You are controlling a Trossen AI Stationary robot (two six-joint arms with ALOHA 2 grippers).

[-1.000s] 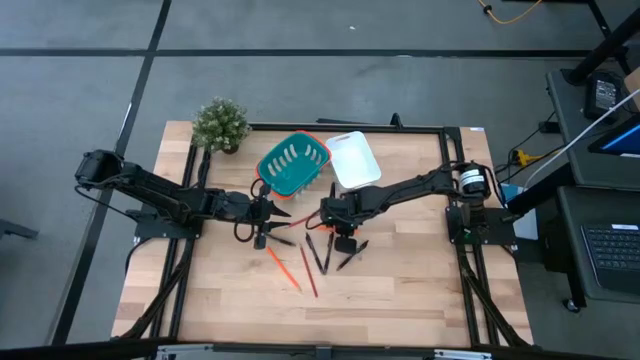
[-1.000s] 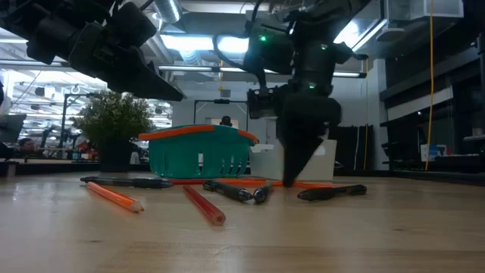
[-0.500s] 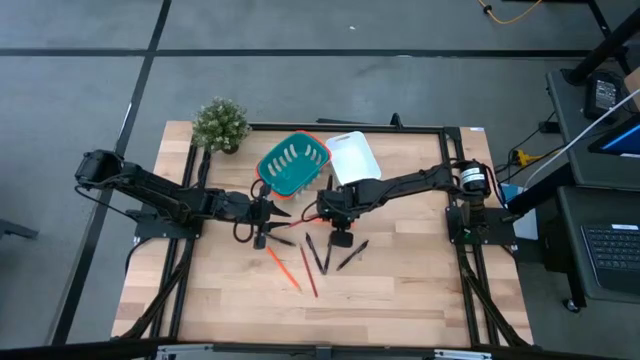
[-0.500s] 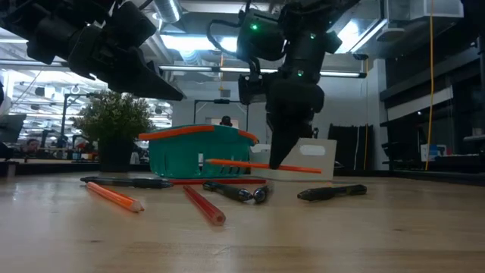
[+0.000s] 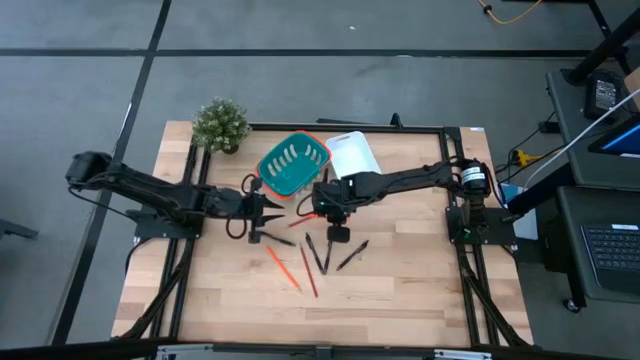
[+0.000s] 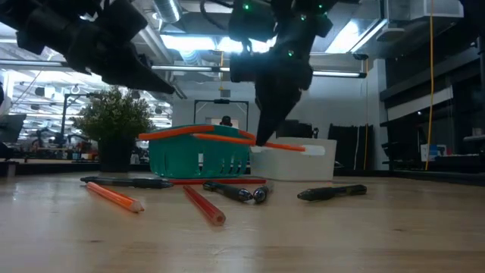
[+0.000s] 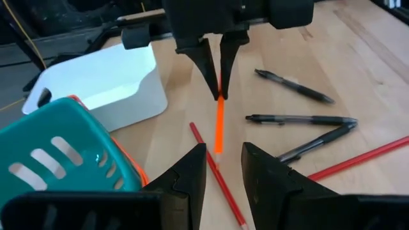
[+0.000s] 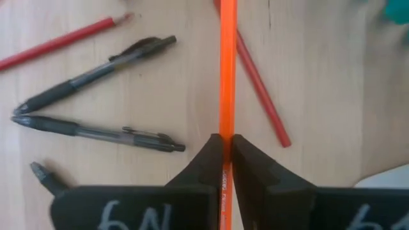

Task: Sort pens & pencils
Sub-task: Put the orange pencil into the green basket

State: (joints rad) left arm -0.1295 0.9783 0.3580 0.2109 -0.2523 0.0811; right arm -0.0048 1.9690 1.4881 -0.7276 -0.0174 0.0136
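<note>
Pinching orange pencil (image 8: 227,76) crosswise, right end effector (image 8: 227,153) above pens (image 8: 96,131)

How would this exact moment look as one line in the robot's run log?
right gripper: shut on orange pencil, lifted beside teal basket | left gripper: part open, drawing back | pens: on table

plant (image 5: 220,124): table's far-left corner | teal basket (image 5: 291,166): beside white bin (image 5: 352,158) | wooden table (image 5: 420,280)
</note>
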